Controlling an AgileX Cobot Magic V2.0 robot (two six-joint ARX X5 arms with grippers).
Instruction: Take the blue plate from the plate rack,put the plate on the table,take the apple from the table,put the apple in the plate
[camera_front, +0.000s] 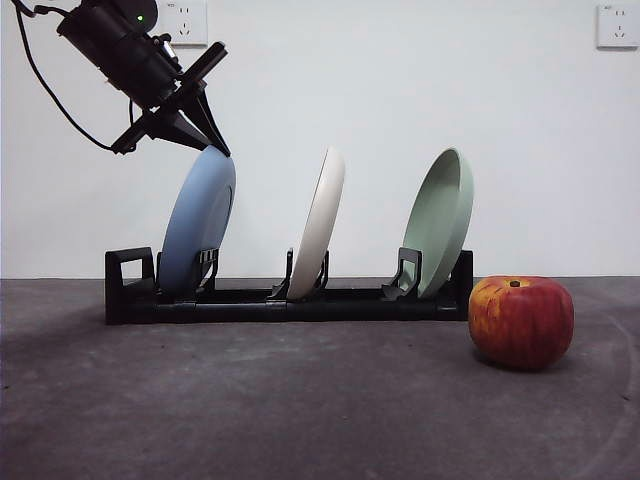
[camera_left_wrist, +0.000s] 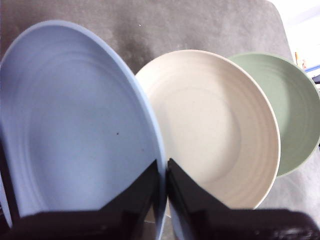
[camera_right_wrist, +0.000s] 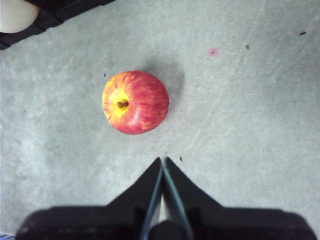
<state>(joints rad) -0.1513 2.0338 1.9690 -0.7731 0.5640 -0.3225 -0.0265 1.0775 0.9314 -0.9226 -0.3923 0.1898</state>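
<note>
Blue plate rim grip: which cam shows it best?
Left wrist view: the left gripper has its jaws pinched on the blue plate at its rim, seen close. The front view shows the plate standing in the plate rack, gripper at its top edge. The right wrist view shows the apple and a bit of the rack.

Bright even light, soft shadow beside the apple (camera_right_wrist: 135, 102), wrist views slightly soft, washed-out corner

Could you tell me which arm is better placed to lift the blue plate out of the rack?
Left: the left gripper is closed on the blue plate rim in the plate rack; the right gripper hangs over the table, away from the apple.
</note>
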